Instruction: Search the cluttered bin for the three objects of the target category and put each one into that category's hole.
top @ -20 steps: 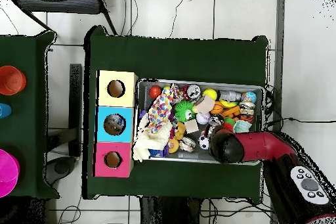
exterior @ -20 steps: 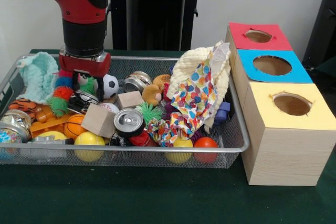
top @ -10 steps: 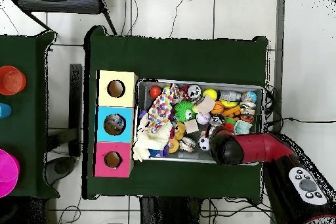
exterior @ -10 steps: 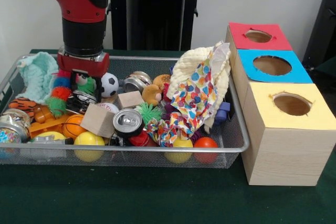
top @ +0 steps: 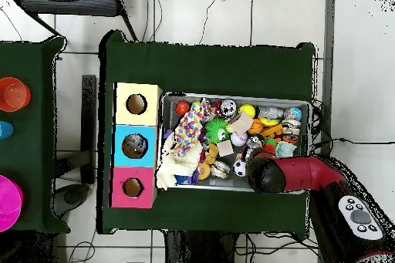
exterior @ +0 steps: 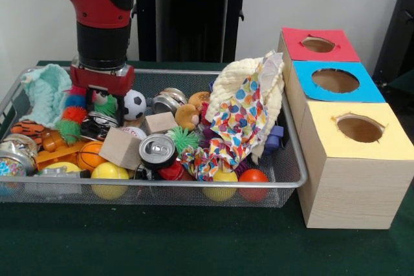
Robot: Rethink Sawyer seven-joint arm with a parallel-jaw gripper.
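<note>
Front view: the red and black robot arm [exterior: 97, 11] comes down into the far left part of the silver wire-mesh bin [exterior: 194, 189], which sits on the dark green surface [exterior: 194, 244]. Its pincer [exterior: 103, 103] is down among the toys, with a small green figure [exterior: 105, 103] at its tips; whether the fingers are apart or clamped on anything I cannot tell. Just beside it sits a small black-and-white soccer ball [exterior: 134, 105]. Nearby lie a silver drinks can on its side [exterior: 158, 150], a plain wooden cube [exterior: 121, 148], a smaller wooden block [exterior: 160, 122], a spiky green rubber ball [exterior: 185, 138], a small orange basketball [exterior: 91, 154], two yellow balls [exterior: 109, 179] against the near wall and an orange-red ball [exterior: 253, 182] near the right corner. A pale mint knitted cloth [exterior: 46, 94] fills the far left corner; a cream cloth with a multicoloured dotted fabric [exterior: 249, 111] piles up at the right end. Beside the bin stands a wooden box with three round holes, topped red [exterior: 319, 44], blue [exterior: 335, 81] and yellow [exterior: 359, 128].

Overhead view: the arm [top: 301, 173] reaches over the bin's [top: 235, 96] lower right corner, hiding the pincer. The soccer ball [top: 240, 169] lies just beside the arm's end. The three-hole box [top: 136, 145] touches the bin's end where the cloths [top: 181, 140] lie.
</note>
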